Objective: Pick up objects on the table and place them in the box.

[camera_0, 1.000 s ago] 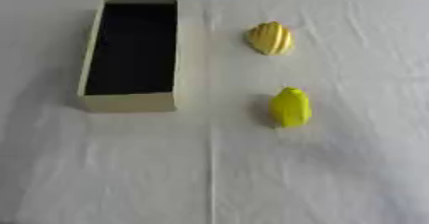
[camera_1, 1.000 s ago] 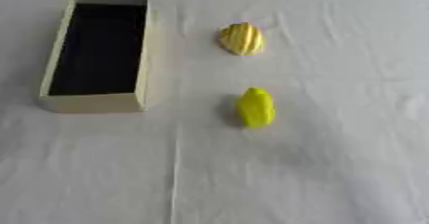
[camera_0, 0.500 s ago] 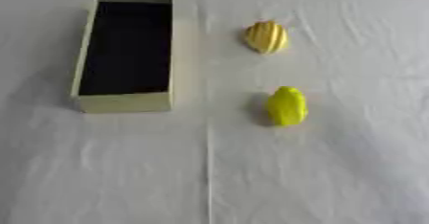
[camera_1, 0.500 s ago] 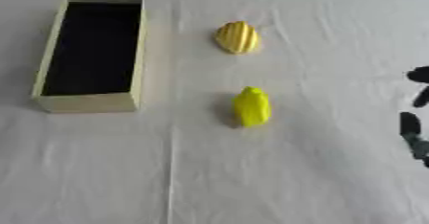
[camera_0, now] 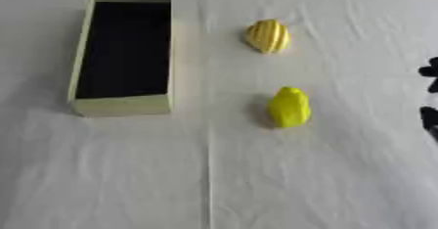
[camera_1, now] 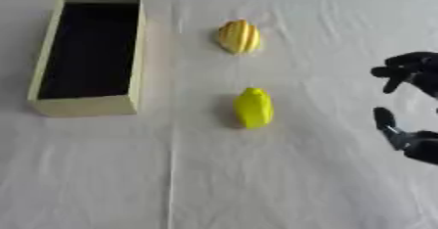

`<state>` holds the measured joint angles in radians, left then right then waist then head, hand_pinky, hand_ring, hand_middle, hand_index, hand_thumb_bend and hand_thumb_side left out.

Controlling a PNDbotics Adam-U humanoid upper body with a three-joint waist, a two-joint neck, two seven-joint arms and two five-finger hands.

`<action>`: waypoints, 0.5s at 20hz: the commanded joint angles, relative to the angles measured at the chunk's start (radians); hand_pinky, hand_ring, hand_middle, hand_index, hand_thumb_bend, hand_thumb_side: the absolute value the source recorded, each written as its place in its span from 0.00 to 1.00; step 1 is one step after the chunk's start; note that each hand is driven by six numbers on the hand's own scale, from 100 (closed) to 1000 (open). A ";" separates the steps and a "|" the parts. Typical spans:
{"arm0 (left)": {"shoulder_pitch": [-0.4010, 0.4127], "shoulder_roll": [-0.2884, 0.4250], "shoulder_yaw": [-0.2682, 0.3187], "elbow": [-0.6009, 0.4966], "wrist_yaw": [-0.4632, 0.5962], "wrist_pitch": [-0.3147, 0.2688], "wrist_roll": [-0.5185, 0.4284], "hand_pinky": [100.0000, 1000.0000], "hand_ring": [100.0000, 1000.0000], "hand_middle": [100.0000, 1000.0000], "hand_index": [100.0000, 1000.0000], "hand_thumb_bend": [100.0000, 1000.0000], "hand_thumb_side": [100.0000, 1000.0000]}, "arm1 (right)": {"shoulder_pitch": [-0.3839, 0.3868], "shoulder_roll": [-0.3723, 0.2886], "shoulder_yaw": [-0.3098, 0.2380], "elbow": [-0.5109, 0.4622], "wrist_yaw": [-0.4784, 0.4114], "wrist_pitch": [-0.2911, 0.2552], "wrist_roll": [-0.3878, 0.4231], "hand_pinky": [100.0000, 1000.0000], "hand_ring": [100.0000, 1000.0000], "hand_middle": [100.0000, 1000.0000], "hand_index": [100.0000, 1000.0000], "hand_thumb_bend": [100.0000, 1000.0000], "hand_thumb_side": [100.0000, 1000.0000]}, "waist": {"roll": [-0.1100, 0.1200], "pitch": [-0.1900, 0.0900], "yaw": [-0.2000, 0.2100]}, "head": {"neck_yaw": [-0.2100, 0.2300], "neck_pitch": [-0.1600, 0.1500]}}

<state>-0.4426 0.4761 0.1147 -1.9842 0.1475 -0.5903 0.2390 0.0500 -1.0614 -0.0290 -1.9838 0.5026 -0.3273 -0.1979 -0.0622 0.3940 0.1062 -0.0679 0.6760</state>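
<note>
While your right hand (camera_1: 409, 106) shows at the right edge of the right eye view, only its black fingers (camera_1: 400, 71) and thumb reach into the picture, spread apart with a wide gap between them and nothing held in it. It is clear of both objects and closes on neither.

To that hand's left, apart from it and about level with the gap between fingers and thumb, lies the plain yellow object (camera_1: 253, 107), a lumpy, roundish blob lying on the white cloth (camera_1: 256, 184). Further out from the hand, up and to the left, sits the ribbed yellow object (camera_1: 239, 36), with darker stripes running along it. The two are well apart from each other, the ribbed one on the far side of the plain one.

Furthest left from your hand stands the box (camera_1: 85, 105), a long pale cream tray with a black inside, its long side running away from you. Nothing shows inside it. Both yellow objects are outside it, on the cloth between the box and your hand.

Your left hand shows in neither view. A crease in the cloth runs toward you from just left of the plain yellow object.
</note>
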 commanded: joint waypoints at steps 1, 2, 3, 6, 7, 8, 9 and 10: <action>-0.007 0.028 0.003 -0.016 -0.001 -0.006 0.000 0.77 0.78 0.71 0.85 0.00 0.57 | -0.045 -0.064 0.011 -0.016 -0.049 0.015 0.039 0.85 0.81 0.47 0.84 0.00 0.20 | 0.004 -0.022 0.004 | -0.012 -0.002; -0.007 0.028 0.002 -0.016 0.000 -0.006 0.000 0.77 0.78 0.71 0.85 0.00 0.57 | -0.064 -0.068 0.018 -0.016 -0.064 0.020 0.052 0.85 0.81 0.47 0.84 0.00 0.20 | 0.004 -0.024 0.006 | -0.015 -0.001; -0.006 0.029 0.002 -0.016 0.001 -0.006 -0.001 0.77 0.78 0.71 0.85 0.00 0.57 | -0.081 -0.072 0.023 -0.016 -0.078 0.026 0.065 0.85 0.81 0.48 0.84 0.00 0.21 | 0.004 -0.025 0.009 | -0.017 -0.001; -0.005 0.032 0.001 -0.016 0.002 -0.008 -0.002 0.77 0.79 0.71 0.85 0.00 0.57 | -0.124 -0.084 0.040 -0.016 -0.122 0.044 0.107 0.85 0.81 0.49 0.84 0.00 0.22 | 0.002 -0.027 0.016 | -0.025 0.001; -0.005 0.033 0.001 -0.016 0.002 -0.009 -0.002 0.77 0.79 0.71 0.85 0.00 0.56 | -0.136 -0.088 0.044 -0.016 -0.136 0.048 0.120 0.85 0.81 0.49 0.84 0.00 0.22 | 0.002 -0.028 0.019 | -0.028 0.002; -0.005 0.034 0.000 -0.016 0.003 -0.010 -0.002 0.77 0.79 0.71 0.85 0.00 0.56 | -0.148 -0.091 0.048 -0.016 -0.149 0.053 0.133 0.85 0.81 0.49 0.84 0.00 0.23 | 0.002 -0.029 0.022 | -0.032 0.003; -0.005 0.035 0.000 -0.016 0.003 -0.012 -0.002 0.77 0.79 0.71 0.85 0.00 0.56 | -0.161 -0.094 0.053 -0.016 -0.162 0.058 0.147 0.85 0.82 0.50 0.84 0.00 0.24 | 0.002 -0.030 0.025 | -0.036 0.004; -0.005 0.036 -0.001 -0.016 0.004 -0.013 -0.003 0.77 0.79 0.71 0.85 0.00 0.56 | -0.176 -0.097 0.059 -0.016 -0.174 0.065 0.161 0.85 0.82 0.50 0.84 0.00 0.24 | 0.002 -0.031 0.029 | -0.041 0.005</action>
<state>-0.4410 0.4777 0.1128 -1.9842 0.1483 -0.5974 0.2365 -0.1162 -1.1150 0.0346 -1.9839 0.3498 -0.2671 -0.0529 -0.0632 0.3864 0.1370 -0.1019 0.6769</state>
